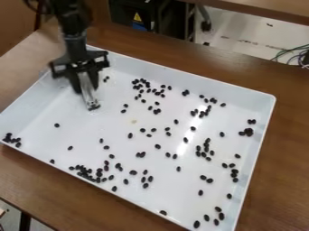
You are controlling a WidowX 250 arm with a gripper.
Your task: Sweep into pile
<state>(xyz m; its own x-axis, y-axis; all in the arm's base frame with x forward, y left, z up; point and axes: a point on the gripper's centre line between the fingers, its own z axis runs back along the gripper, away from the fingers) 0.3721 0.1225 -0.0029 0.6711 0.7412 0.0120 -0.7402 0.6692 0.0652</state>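
Losing the arm's upper end [71,22] off-frame, plus bits of the tray's [181,71] left and bottom corners. Getting pretty smeary around the gripper [86,85] and pale strip [89,97] near the top corner, lol.

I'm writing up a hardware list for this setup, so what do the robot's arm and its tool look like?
The arm is black, with a blocky, dark upper part and a slimmer section leading down to the tool. The tool is black too, with a wide crosspiece whose squared ends jut out on both sides. I can make out no markings on either.
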